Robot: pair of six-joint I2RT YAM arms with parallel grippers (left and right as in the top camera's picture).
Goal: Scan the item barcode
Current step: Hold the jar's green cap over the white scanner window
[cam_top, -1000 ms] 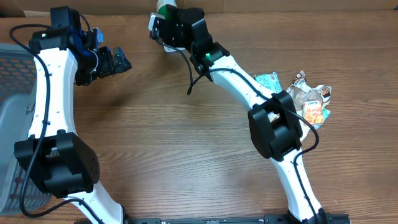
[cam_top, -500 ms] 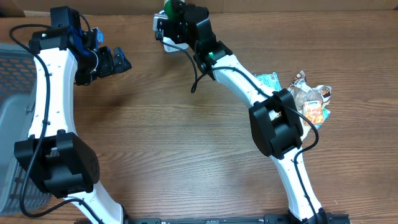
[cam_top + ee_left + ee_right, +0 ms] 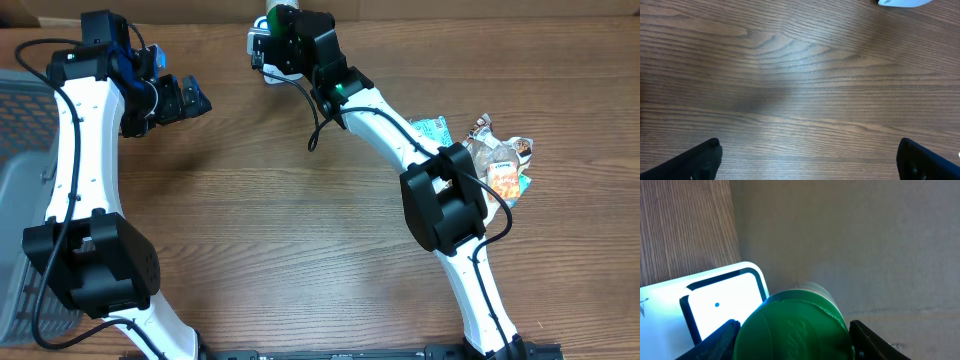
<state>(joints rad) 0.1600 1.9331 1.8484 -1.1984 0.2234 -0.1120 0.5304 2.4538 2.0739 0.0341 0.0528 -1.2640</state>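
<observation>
Right wrist camera has the close-up: the green-lidded container (image 3: 792, 322) sits clamped in the right gripper (image 3: 792, 342), embossed lid facing the lens, just above the white scanner (image 3: 715, 305) and its glowing window. Overhead shows only a sliver of green (image 3: 272, 20) at the desk's (image 3: 300, 220) far edge. The left gripper (image 3: 190, 98) hangs with its jaws wide apart. A basket (image 3: 20, 150) hugs the left edge and snack packets (image 3: 500, 165) the right, with open wood between them.

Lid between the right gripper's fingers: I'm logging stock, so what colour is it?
The lid is green, clearest in the right wrist view.
</observation>
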